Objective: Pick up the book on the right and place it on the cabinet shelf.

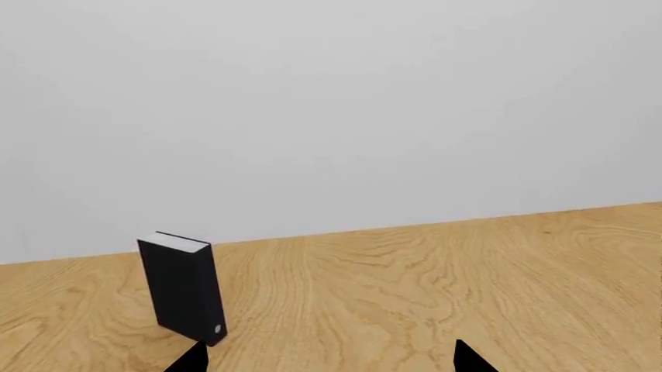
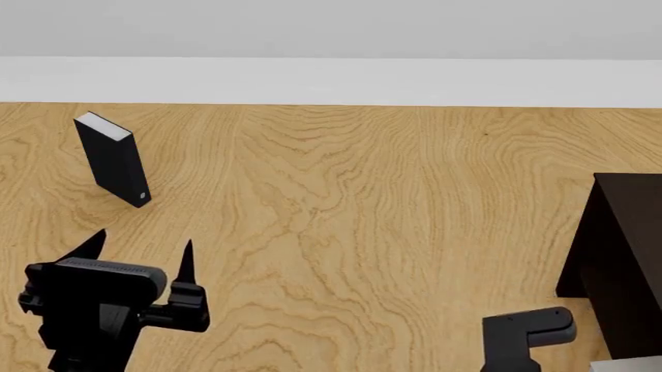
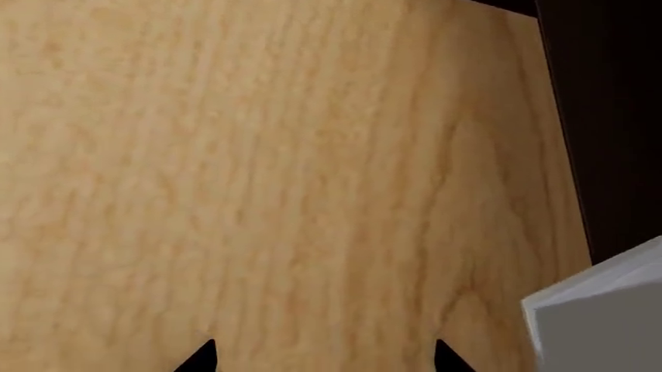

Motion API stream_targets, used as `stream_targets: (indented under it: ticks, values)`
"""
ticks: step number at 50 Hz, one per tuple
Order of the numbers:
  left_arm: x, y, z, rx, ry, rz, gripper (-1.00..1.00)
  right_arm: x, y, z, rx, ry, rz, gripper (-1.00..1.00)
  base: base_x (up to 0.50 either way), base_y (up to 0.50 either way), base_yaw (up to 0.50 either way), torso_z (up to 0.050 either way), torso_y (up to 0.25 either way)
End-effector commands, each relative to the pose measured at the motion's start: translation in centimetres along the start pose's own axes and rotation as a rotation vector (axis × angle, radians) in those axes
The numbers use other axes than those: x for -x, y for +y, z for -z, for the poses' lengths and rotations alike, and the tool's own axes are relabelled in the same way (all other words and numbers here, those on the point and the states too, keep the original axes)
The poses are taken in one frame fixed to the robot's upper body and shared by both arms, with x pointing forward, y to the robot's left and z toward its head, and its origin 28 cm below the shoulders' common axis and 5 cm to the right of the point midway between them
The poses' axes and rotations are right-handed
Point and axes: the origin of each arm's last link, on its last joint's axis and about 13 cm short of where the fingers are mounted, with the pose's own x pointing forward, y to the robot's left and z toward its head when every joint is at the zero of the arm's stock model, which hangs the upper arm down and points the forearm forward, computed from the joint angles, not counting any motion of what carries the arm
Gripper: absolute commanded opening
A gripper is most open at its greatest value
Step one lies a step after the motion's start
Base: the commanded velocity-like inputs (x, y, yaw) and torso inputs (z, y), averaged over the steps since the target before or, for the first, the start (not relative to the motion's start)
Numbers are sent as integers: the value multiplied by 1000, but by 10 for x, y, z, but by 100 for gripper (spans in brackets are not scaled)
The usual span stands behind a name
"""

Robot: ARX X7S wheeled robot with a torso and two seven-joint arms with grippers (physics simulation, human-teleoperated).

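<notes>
on the wooden table (image 2: 342, 217), the dark cabinet (image 2: 621, 263) served as the landmark, occupying the right edge of the head view. a black book (image 2: 114, 159) stood upright and slightly tilted, well apart from the cabinet at the far left, its whitish page edges turned upward and a small pale mark near the foot of its spine. the left gripper (image 2: 139, 256) hung over bare wood near this black book, on the side away from the cabinet; its two dark fingertips (image 2: 187, 260) stood spread with a clear gap and nothing between them. the left wrist view showed the same black book (image 1: 184, 285) just beyond those tips, with the grey wall behind it. the right gripper (image 3: 321, 358) was seen in the head view and in its wrist view, where two pointed tips stood wide apart over bare wood, holding nothing. beside the cabinet (image 3: 600, 116) in that view lay a light-grey corner, apparently the book (image 3: 605, 322), close to the cabinet's edge; its full extent could not be told. the cabinet shelf itself was not distinguishable.
</notes>
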Motion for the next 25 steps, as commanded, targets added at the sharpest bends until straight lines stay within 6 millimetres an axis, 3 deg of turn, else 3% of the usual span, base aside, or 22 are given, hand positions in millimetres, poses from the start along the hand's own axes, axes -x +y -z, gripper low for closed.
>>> stream_targets:
  ticks: [1,15,25]
  values:
    - [0,-1,0,1,0,2,100,5,-13,6,-17,29,13,100,0,0,0,0,0]
    - [0,-1,-2,5,-3,3,100,12,-31,-3,-50,20,33,100,0,0,0,0,0]
    - [0,0,-2,5,-5,1,100,-1,-39,-10,-51,28,46,100,0,0,-2,0,0]
